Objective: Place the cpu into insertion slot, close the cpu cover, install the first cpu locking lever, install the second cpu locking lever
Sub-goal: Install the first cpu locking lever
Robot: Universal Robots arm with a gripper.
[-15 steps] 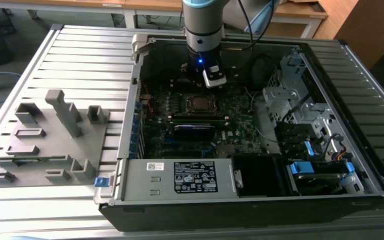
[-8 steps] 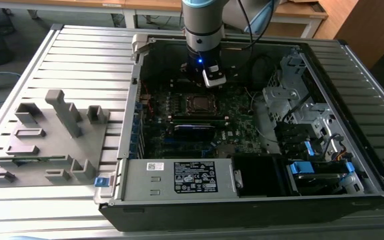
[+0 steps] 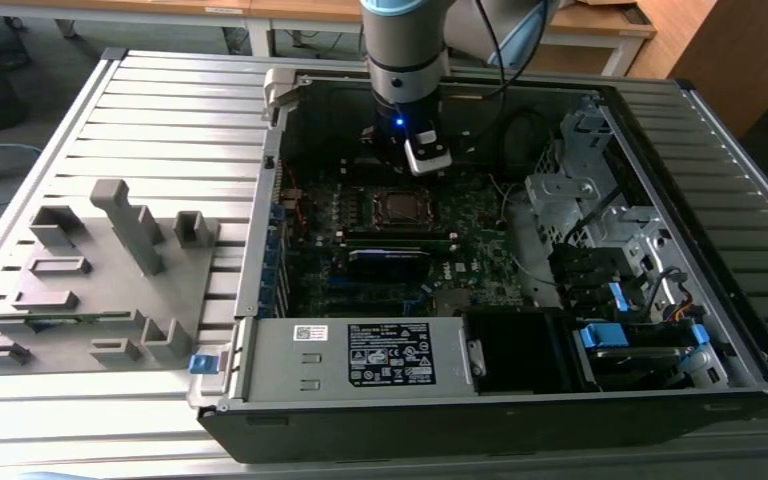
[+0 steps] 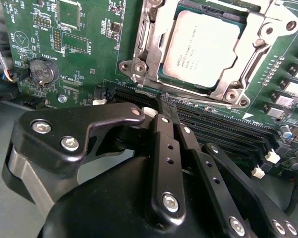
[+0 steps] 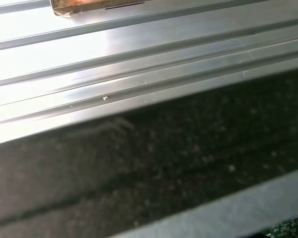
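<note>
- Black linkage-fingered tool [image 4: 165, 103] on the arm's wrist: its two flat fingers [image 4: 161, 130] are drawn together to a pinched tip, and I can see nothing between them. In the exterior view the tool [image 3: 427, 163] hangs inside the open dark computer case [image 3: 518, 420], which lies on the ribbed aluminium table [image 3: 157, 110].
- Long black memory slots [image 4: 223, 124] run crosswise right at the fingertips, between the tool and the socket.
- Just past them is the near edge of the thin silver square cpu cover [image 4: 223, 94]. It lies flat, framing the chip through its window.
- Flat square cpu with a dull grey metal top [image 4: 201, 47]: it is seated, straight ahead of the fingertips and close to them, with its sides skewed to the line of the fingers.
- Small square insertion slot with a silver rim [image 3: 377, 206]: in the exterior view it sits on the dark green motherboard [image 3: 478, 250], a little to the exterior view's left of the tool.
- I cannot tell whether the locking levers along the cover's sides are latched.
</note>
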